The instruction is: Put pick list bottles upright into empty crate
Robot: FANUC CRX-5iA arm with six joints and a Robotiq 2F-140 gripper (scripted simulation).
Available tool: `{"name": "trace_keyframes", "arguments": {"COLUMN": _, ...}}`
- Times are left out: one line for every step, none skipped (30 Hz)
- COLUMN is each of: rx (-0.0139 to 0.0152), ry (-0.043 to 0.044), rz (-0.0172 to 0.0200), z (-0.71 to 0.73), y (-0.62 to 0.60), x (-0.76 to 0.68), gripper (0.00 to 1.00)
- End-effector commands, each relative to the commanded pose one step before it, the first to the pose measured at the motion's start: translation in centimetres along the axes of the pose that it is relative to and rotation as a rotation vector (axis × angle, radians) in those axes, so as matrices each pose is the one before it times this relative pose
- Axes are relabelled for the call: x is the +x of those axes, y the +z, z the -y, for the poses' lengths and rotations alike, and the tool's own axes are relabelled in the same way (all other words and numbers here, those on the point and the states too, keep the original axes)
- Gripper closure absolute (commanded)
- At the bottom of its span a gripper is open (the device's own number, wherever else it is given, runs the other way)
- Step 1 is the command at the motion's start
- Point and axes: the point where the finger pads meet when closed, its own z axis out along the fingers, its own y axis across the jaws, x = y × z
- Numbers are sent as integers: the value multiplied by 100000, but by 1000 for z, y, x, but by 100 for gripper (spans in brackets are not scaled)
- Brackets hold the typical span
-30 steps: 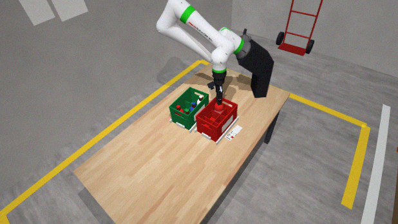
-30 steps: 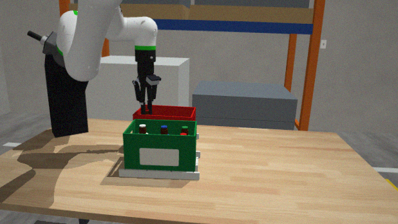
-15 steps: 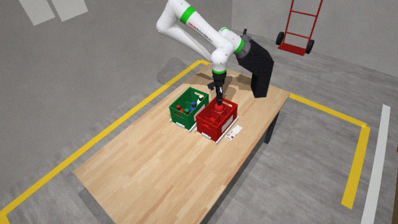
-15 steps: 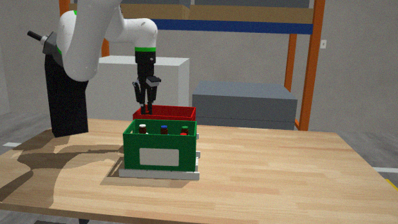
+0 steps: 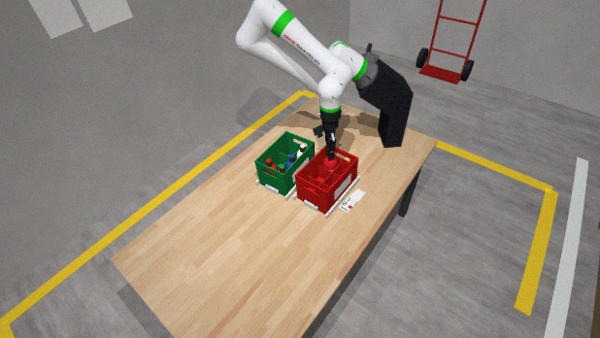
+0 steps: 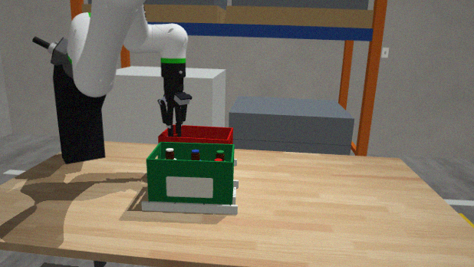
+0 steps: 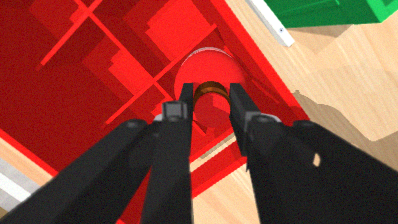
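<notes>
The gripper (image 5: pixel 331 156) (image 6: pixel 175 135) (image 7: pixel 211 95) is shut on the neck of a red bottle (image 5: pixel 330 163) (image 7: pixel 207 65). The bottle is upright in the back compartment of the red crate (image 5: pixel 311 196) (image 6: pixel 226 134) (image 7: pixel 270 72), on the robot's side; its base is hidden. The other compartments that show look empty. The green crate (image 5: pixel 272 183) (image 6: pixel 157 184) (image 7: pixel 325 12) holds a white bottle (image 5: pixel 303 147) (image 6: pixel 169 152), a blue bottle (image 5: pixel 291 158) (image 6: pixel 195 153), a green bottle (image 5: pixel 283 168) (image 6: pixel 220 153) and a red bottle (image 5: pixel 269 161) (image 6: pixel 218 160). The pick list (image 5: pixel 358 196) is too small to read.
Both crates stand level, side by side, between white locating strips (image 5: pixel 311 205) (image 6: pixel 189 207) on the wooden table (image 5: pixel 209 243) (image 6: pixel 326 199). The crate walls and the red crate's dividers (image 7: pixel 117 37) rise close around the fingers.
</notes>
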Motion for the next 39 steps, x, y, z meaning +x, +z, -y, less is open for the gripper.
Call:
{"name": "trace_keyframes", "arguments": {"rx": 194, "ry": -19, "rz": -70, "z": 32, "y": 85, "x": -5, "gripper": 90}}
{"name": "trace_keyframes", "arguments": {"rx": 0, "ry": 0, "rz": 0, "z": 0, "y": 50, "x": 0, "gripper": 90}}
{"name": "trace_keyframes", "arguments": {"rx": 0, "ry": 0, "rz": 0, "z": 0, "y": 50, "x": 0, "gripper": 90}}
{"name": "trace_keyframes", "arguments": {"rx": 0, "ry": 0, "rz": 0, "z": 0, "y": 50, "x": 0, "gripper": 90}}
{"name": "trace_keyframes", "arguments": {"rx": 0, "ry": 0, "rz": 0, "z": 0, "y": 50, "x": 0, "gripper": 90}}
{"name": "trace_keyframes", "arguments": {"rx": 0, "ry": 0, "rz": 0, "z": 0, "y": 50, "x": 0, "gripper": 90}}
{"name": "trace_keyframes", "arguments": {"rx": 0, "ry": 0, "rz": 0, "z": 0, "y": 0, "x": 0, "gripper": 90}}
{"name": "trace_keyframes", "arguments": {"rx": 0, "ry": 0, "rz": 0, "z": 0, "y": 0, "x": 0, "gripper": 90}}
{"name": "trace_keyframes", "arguments": {"rx": 0, "ry": 0, "rz": 0, "z": 0, "y": 50, "x": 0, "gripper": 90}}
{"name": "trace_keyframes", "arguments": {"rx": 0, "ry": 0, "rz": 0, "z": 0, "y": 50, "x": 0, "gripper": 90}}
{"name": "trace_keyframes", "arguments": {"rx": 0, "ry": 0, "rz": 0, "z": 0, "y": 50, "x": 0, "gripper": 90}}
{"name": "trace_keyframes", "arguments": {"rx": 0, "ry": 0, "rz": 0, "z": 0, "y": 50, "x": 0, "gripper": 90}}
{"name": "trace_keyframes", "arguments": {"rx": 0, "ry": 0, "rz": 0, "z": 0, "y": 50, "x": 0, "gripper": 90}}
{"name": "trace_keyframes", "arguments": {"rx": 0, "ry": 0, "rz": 0, "z": 0, "y": 50, "x": 0, "gripper": 90}}
{"name": "trace_keyframes", "arguments": {"rx": 0, "ry": 0, "rz": 0, "z": 0, "y": 50, "x": 0, "gripper": 90}}
{"name": "trace_keyframes", "arguments": {"rx": 0, "ry": 0, "rz": 0, "z": 0, "y": 50, "x": 0, "gripper": 90}}
{"name": "trace_keyframes", "arguments": {"rx": 0, "ry": 0, "rz": 0, "z": 0, "y": 50, "x": 0, "gripper": 90}}
{"name": "trace_keyframes", "arguments": {"rx": 0, "ry": 0, "rz": 0, "z": 0, "y": 50, "x": 0, "gripper": 90}}
{"name": "trace_keyframes", "arguments": {"rx": 0, "ry": 0, "rz": 0, "z": 0, "y": 50, "x": 0, "gripper": 90}}
{"name": "trace_keyframes", "arguments": {"rx": 0, "ry": 0, "rz": 0, "z": 0, "y": 0, "x": 0, "gripper": 90}}
{"name": "trace_keyframes", "arguments": {"rx": 0, "ry": 0, "rz": 0, "z": 0, "y": 0, "x": 0, "gripper": 90}}
{"name": "trace_keyframes", "arguments": {"rx": 0, "ry": 0, "rz": 0, "z": 0, "y": 0, "x": 0, "gripper": 90}}
{"name": "trace_keyframes", "arguments": {"rx": 0, "ry": 0, "rz": 0, "z": 0, "y": 0, "x": 0, "gripper": 90}}
{"name": "trace_keyframes", "arguments": {"rx": 0, "ry": 0, "rz": 0, "z": 0, "y": 0, "x": 0, "gripper": 90}}
{"name": "trace_keyframes", "arguments": {"rx": 0, "ry": 0, "rz": 0, "z": 0, "y": 0, "x": 0, "gripper": 90}}
{"name": "trace_keyframes", "arguments": {"rx": 0, "ry": 0, "rz": 0, "z": 0, "y": 0, "x": 0, "gripper": 90}}
{"name": "trace_keyframes", "arguments": {"rx": 0, "ry": 0, "rz": 0, "z": 0, "y": 0, "x": 0, "gripper": 90}}
{"name": "trace_keyframes", "arguments": {"rx": 0, "ry": 0, "rz": 0, "z": 0, "y": 0, "x": 0, "gripper": 90}}
{"name": "trace_keyframes", "arguments": {"rx": 0, "ry": 0, "rz": 0, "z": 0, "y": 226, "x": 0, "gripper": 56}}
{"name": "trace_keyframes", "arguments": {"rx": 0, "ry": 0, "rz": 0, "z": 0, "y": 0, "x": 0, "gripper": 56}}
{"name": "trace_keyframes", "arguments": {"rx": 0, "ry": 0, "rz": 0, "z": 0, "y": 0, "x": 0, "gripper": 56}}
{"name": "trace_keyframes", "arguments": {"rx": 0, "ry": 0, "rz": 0, "z": 0, "y": 0, "x": 0, "gripper": 56}}
{"name": "trace_keyframes", "arguments": {"rx": 0, "ry": 0, "rz": 0, "z": 0, "y": 0, "x": 0, "gripper": 56}}
{"name": "trace_keyframes", "arguments": {"rx": 0, "ry": 0, "rz": 0, "z": 0, "y": 0, "x": 0, "gripper": 56}}
{"name": "trace_keyframes", "arguments": {"rx": 0, "ry": 0, "rz": 0, "z": 0, "y": 0, "x": 0, "gripper": 56}}
{"name": "trace_keyframes", "arguments": {"rx": 0, "ry": 0, "rz": 0, "z": 0, "y": 0, "x": 0, "gripper": 56}}
{"name": "trace_keyframes", "arguments": {"rx": 0, "ry": 0, "rz": 0, "z": 0, "y": 0, "x": 0, "gripper": 56}}
{"name": "trace_keyframes", "arguments": {"rx": 0, "ry": 0, "rz": 0, "z": 0, "y": 0, "x": 0, "gripper": 56}}
{"name": "trace_keyframes", "arguments": {"rx": 0, "ry": 0, "rz": 0, "z": 0, "y": 0, "x": 0, "gripper": 56}}
